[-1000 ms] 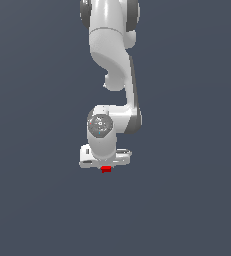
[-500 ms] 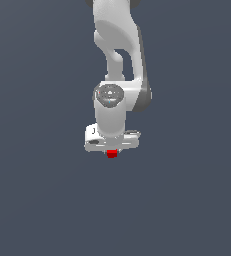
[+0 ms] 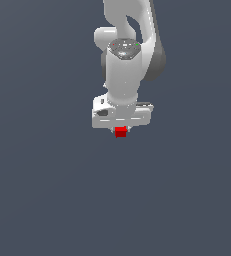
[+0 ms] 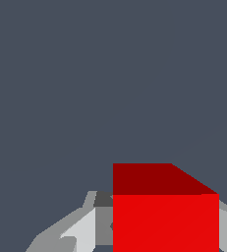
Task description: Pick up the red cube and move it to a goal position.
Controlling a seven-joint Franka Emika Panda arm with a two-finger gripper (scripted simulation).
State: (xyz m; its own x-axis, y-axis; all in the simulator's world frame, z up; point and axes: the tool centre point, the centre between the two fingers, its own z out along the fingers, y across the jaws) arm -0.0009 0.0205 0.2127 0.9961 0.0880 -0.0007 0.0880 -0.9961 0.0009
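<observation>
A white robot arm reaches down the middle of a plain, dark grey-blue scene with nothing else in it. At the arm's lower end the white claw (image 3: 120,131) is closed on the red cube (image 3: 120,132), a tiny bright red block far narrower than the claw body directly above it. In the exterior view only the cube's lower part peeks out beneath the claw body, so the cube sits tucked up between the fingers. In the wrist view the cube (image 4: 165,216) fills the near foreground, showing a bright face and a darker red face, with a pale grey finger (image 4: 80,229) just beside it on one side and a sliver of another at the frame's edge on the other side. No goal marker shows in either view, and whether the cube is clear of the tabletop cannot be told, since no shadow or edge marks the surface. The likely risk from here is slippage: the cube is small against the claw, so a fast or jerky move could let it twist or drop. An off-centre grip would also place it slightly off the goal.
</observation>
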